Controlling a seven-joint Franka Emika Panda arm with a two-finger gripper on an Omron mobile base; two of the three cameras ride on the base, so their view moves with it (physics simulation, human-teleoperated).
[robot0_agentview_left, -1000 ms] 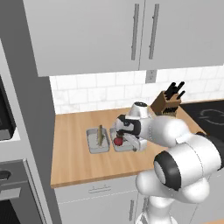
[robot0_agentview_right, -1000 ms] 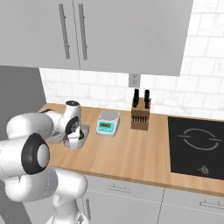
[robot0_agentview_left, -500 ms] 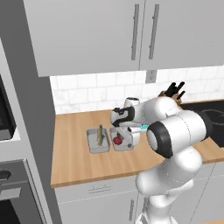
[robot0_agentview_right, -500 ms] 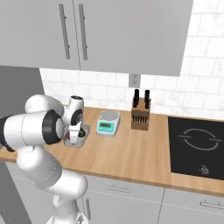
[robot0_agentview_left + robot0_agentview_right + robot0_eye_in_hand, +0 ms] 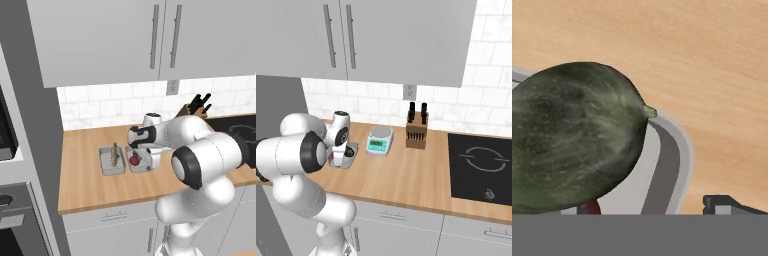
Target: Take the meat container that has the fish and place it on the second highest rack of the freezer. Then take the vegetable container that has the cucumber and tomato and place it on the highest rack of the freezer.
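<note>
Two grey containers sit side by side on the wooden counter. The meat container (image 5: 106, 169) on the left holds an upright fish (image 5: 115, 155). The vegetable container (image 5: 150, 163) on the right holds a red tomato (image 5: 134, 160) and a dark green cucumber (image 5: 572, 150). My gripper (image 5: 141, 151) hangs low over the vegetable container, pointing down into it, and it is open. In the hand view the cucumber is very close, the container's rim (image 5: 679, 155) curves beside it, and one fingertip (image 5: 727, 204) stands outside that rim. The right base view shows the gripper (image 5: 338, 156) at the container (image 5: 351, 149).
A green-faced kitchen scale (image 5: 379, 141) and a knife block (image 5: 416, 131) stand near the tiled wall. The black hob (image 5: 481, 165) lies to the right. Wall cabinets (image 5: 150, 40) hang overhead. A tall grey panel (image 5: 30, 125) and an oven (image 5: 10, 220) border the counter's left end.
The arm has folded back toward the wall, its elbow swinging away from the cameras. The hand has stayed over the vegetable container and risen slightly. The containers have not moved.
</note>
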